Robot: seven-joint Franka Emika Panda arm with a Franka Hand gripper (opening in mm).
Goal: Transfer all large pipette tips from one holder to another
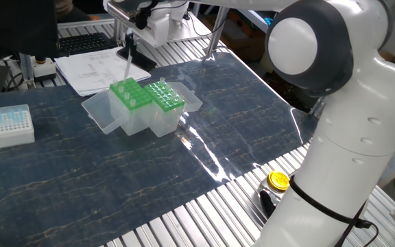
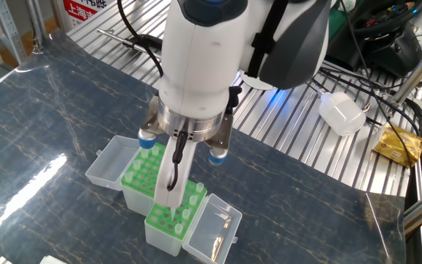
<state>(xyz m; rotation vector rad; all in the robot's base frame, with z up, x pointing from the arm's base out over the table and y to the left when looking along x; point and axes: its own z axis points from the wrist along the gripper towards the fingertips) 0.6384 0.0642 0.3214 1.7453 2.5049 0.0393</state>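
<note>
The gripper (image 1: 127, 52) is shown closed on one large pipette tip (image 1: 127, 67) — held upright just above the left green holder (image 1: 130, 94). A second green holder (image 1: 164, 96) stands touching it on the right; both have open clear lids.

My arm (image 1: 334, 137) is chunky glossy white with grey joint caps, black cable (image 2: 173, 158) dangling off my wrist, blue-lit.
</note>
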